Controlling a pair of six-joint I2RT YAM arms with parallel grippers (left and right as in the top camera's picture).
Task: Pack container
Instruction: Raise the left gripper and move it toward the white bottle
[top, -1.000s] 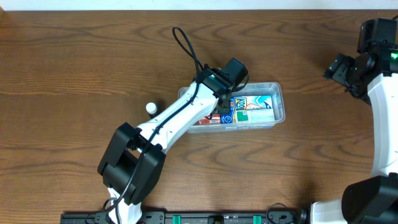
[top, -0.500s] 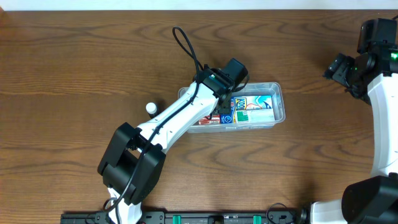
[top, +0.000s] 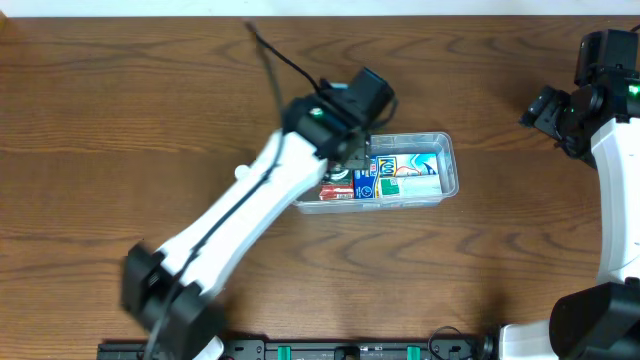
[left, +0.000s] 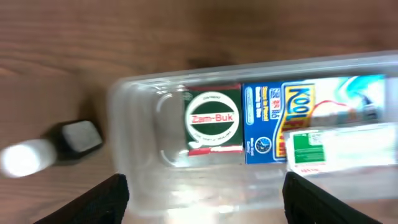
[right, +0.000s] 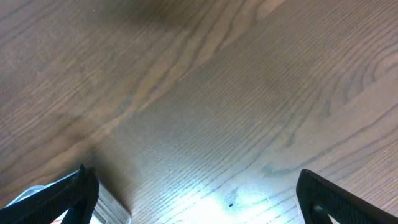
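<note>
Jaws spread and empty, the left claw (left: 205, 194) rises from the clear plastic container (left: 140, 106), red-and-green Zam-Buk packet (left: 213, 119) left inside.

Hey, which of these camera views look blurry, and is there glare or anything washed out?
Overhead: the left arm is smeared into streaks, while the container and the right arm are sharp. Left wrist: everything is soft, though the Zam-Buk packet is readable, and the small bottle's cap is blown out white. Right wrist: a bright glare patch sits on the table.
</note>
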